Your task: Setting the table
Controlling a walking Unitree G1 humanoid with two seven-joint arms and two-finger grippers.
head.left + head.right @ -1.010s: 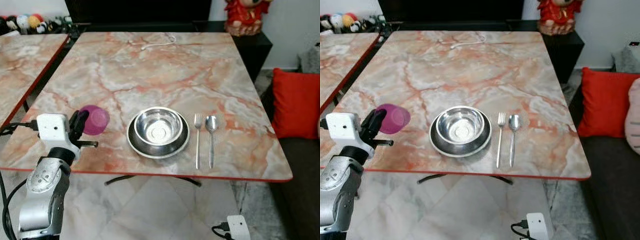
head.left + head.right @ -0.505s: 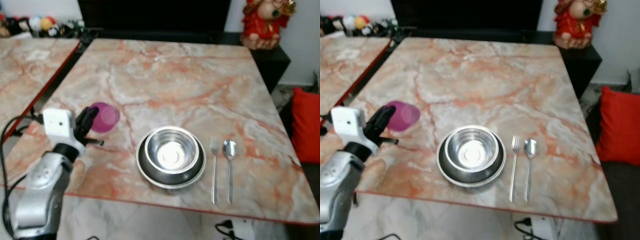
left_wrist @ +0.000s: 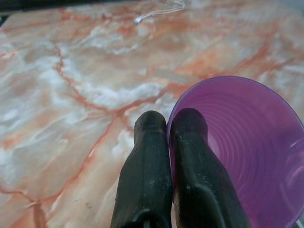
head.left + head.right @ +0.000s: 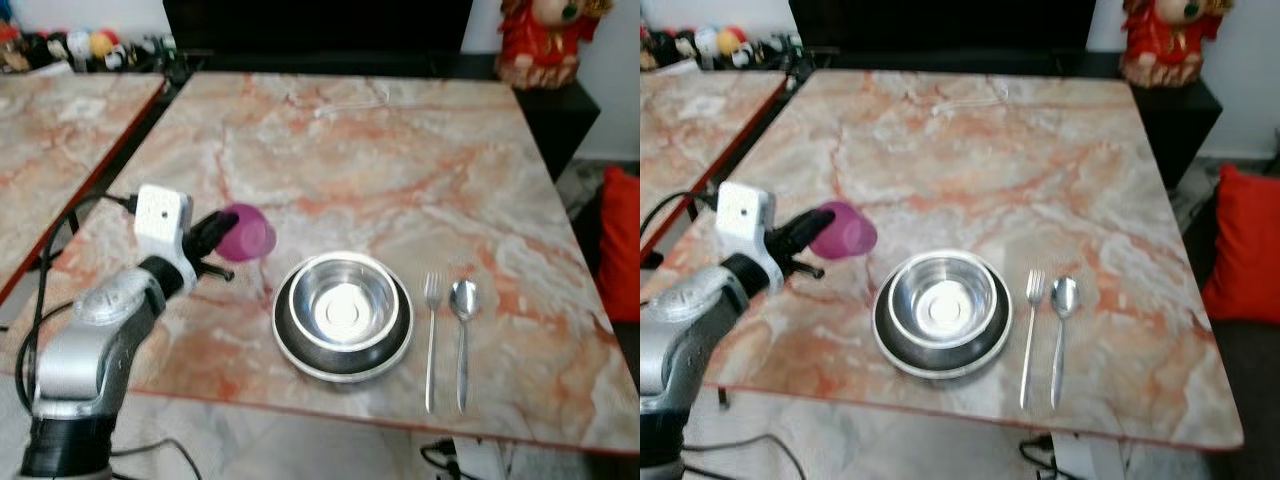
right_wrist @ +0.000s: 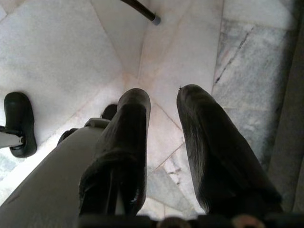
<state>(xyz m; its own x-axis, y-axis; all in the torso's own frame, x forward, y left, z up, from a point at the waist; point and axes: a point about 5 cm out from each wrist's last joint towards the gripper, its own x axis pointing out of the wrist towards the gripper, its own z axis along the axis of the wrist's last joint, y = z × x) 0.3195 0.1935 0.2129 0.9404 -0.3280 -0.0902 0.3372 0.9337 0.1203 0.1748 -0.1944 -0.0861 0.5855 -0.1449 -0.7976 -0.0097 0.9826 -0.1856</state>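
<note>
Head views: left pincer (image 4: 222,228) is carrying a purple cup (image 4: 246,232) on its side above the marble desk (image 4: 400,170), just left of the steel bowl (image 4: 343,305) nested in a plate (image 4: 300,357); fork (image 4: 431,340) and spoon (image 4: 462,338) are lying to the right.

Left wrist view: both fingers (image 3: 147,156) are pinching the cup's rim, one inside. Cup looks like light, thin, smooth plastic, so that rim hold is probably slipping-prone; grasping lower on the wall seems safer.

Right wrist view: right pincer (image 5: 161,142) is hanging over the tiled floor (image 5: 57,52), fingers parted, holding nothing.

Purple cup (image 4: 246,232) in left gripper (image 4: 216,229)
</note>
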